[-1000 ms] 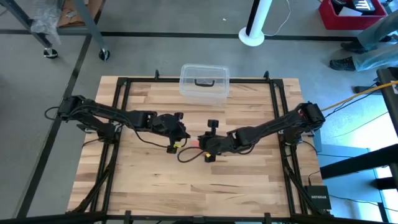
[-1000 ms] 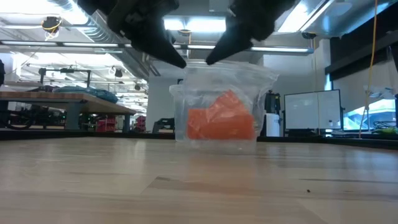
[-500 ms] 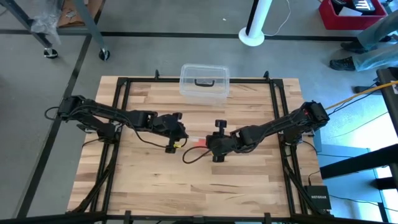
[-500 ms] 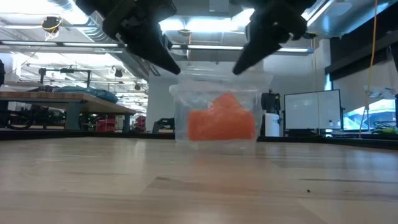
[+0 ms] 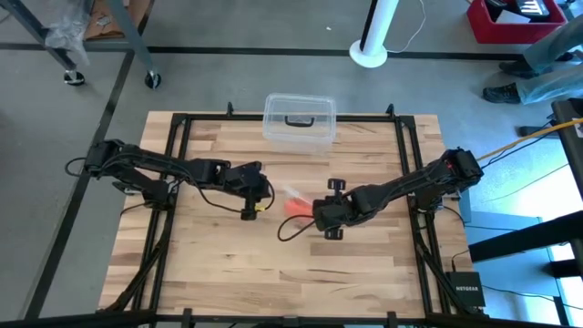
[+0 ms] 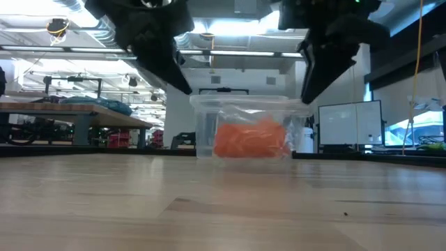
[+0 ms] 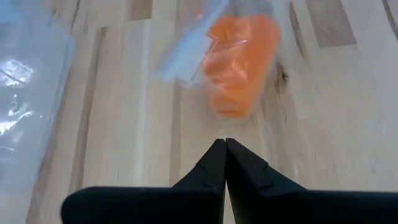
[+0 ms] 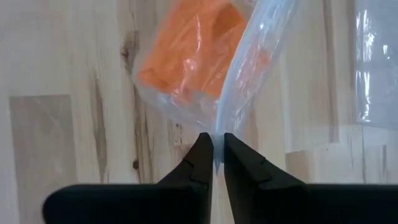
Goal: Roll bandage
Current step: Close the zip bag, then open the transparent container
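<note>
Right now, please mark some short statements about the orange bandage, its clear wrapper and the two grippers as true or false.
1. The right gripper pinches the thin clear plastic wrapper around the bright orange bandage roll. True.
2. The left gripper holds the bandage. False: its fingers are shut on nothing, short of the roll.
3. The clear plastic box with a dark handle stands at the far edge of the wooden table. True.
4. The bandage lies inside that box. False: it is out over the table, in its wrapper.
</note>
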